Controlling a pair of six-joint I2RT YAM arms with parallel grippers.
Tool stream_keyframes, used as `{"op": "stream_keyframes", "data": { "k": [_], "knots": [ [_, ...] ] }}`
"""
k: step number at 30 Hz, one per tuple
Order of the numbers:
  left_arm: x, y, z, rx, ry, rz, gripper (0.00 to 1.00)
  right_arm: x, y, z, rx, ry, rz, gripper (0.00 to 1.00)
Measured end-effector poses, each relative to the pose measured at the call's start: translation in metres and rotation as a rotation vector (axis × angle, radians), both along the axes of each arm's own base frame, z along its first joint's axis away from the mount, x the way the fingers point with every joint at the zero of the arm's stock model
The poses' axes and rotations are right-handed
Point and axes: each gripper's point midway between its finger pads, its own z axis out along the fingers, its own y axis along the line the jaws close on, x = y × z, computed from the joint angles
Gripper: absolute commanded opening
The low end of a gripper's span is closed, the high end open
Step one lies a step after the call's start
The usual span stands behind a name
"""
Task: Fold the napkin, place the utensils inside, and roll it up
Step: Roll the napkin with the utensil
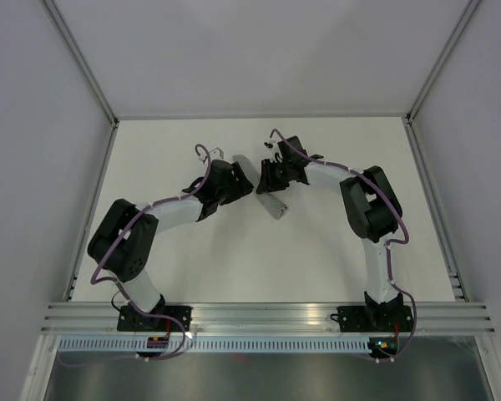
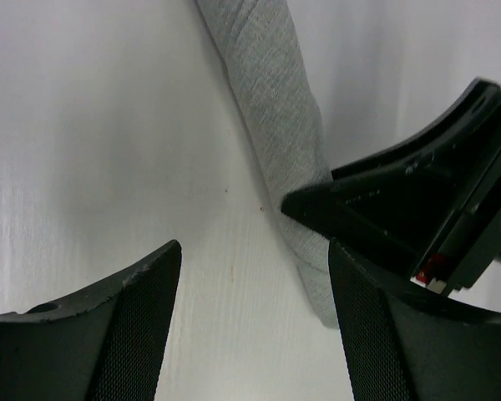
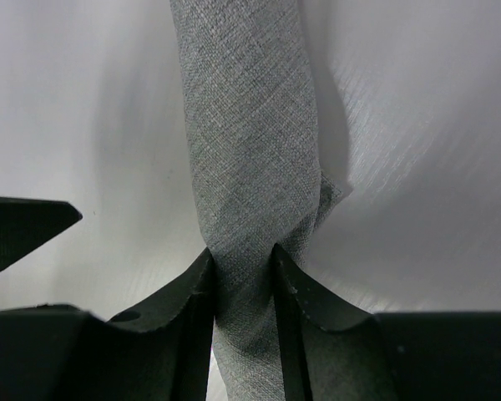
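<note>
The napkin (image 1: 275, 208) lies on the white table as a narrow grey roll (image 2: 271, 100). My right gripper (image 3: 242, 259) is shut on the middle of the napkin (image 3: 246, 125), and the cloth is pinched in between its two fingers. My left gripper (image 2: 255, 251) stands open just beside the roll, with bare table between its fingers and its right finger (image 2: 376, 334) next to the cloth's end. In the top view both grippers meet over the roll, the left gripper (image 1: 244, 185) and the right gripper (image 1: 267, 180). The utensils are hidden.
The right gripper's black body (image 2: 417, 209) sits close in front of the left wrist camera. A left finger tip (image 3: 25, 225) shows at the left of the right wrist view. An aluminium rail (image 1: 267, 317) runs along the near table edge, and white walls enclose the other sides.
</note>
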Motion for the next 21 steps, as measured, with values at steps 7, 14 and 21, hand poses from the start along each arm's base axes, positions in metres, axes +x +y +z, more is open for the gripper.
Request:
{"op": "stream_keyframes", "data": {
  "k": [7, 14, 21],
  "knots": [
    [0.027, -0.003, -0.006, -0.01, 0.022, 0.118, 0.74, -0.001, 0.002, 0.002, 0.015, 0.001, 0.017, 0.43],
    [0.042, -0.006, -0.03, 0.005, 0.084, 0.185, 0.71, -0.003, 0.002, 0.003, 0.037, 0.017, 0.029, 0.43],
    [0.05, -0.008, -0.038, 0.028, 0.116, 0.212, 0.7, -0.004, -0.002, 0.004, 0.05, 0.032, 0.033, 0.43]
  ]
}}
